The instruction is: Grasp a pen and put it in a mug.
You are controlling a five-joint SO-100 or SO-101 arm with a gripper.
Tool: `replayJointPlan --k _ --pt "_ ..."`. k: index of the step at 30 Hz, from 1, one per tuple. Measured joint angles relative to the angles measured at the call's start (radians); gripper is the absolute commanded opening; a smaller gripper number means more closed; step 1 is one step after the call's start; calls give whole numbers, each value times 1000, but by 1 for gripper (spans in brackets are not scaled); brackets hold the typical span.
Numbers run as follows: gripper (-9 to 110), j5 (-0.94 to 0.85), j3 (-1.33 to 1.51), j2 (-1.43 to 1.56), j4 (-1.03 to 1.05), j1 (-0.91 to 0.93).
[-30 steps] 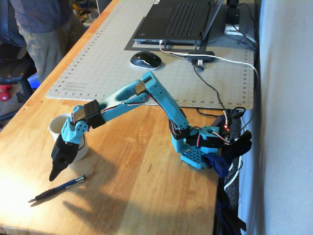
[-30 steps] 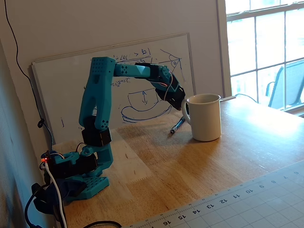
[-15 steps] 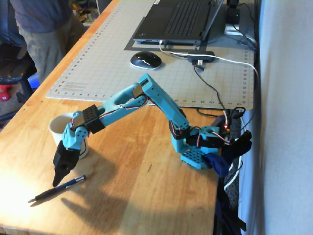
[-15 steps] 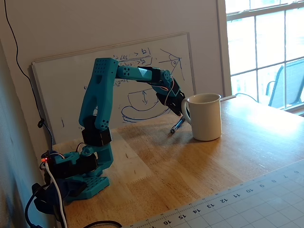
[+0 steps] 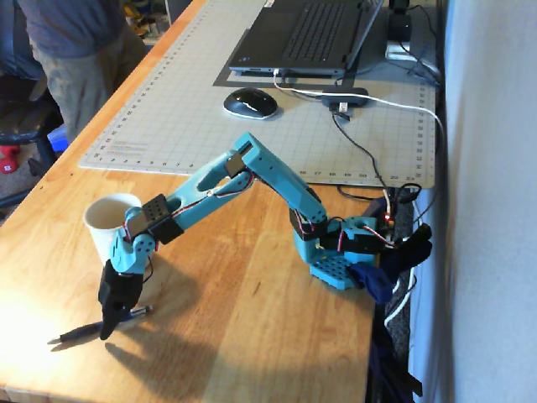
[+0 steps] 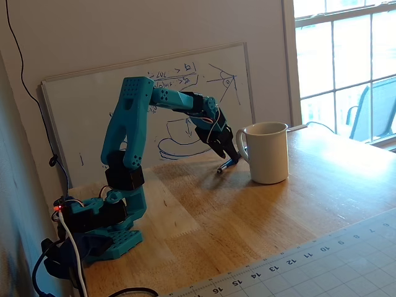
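Pens: one pen, flat near the tabletop's front edge.
Mugs: one mug; contents unseen.
Gripper: tips at the pen; jaw state unclear.

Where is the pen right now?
In a fixed view, the pen lies flat on the wooden table at lower left, under the gripper, just before the mug.
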Motion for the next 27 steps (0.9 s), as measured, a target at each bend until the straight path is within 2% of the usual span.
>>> replayJointPlan --k 7,17,27 --pt "17 0 0 0 0 0" --pt "2 0 0 0 0 0" --pt "1 0 0 0 0 0"
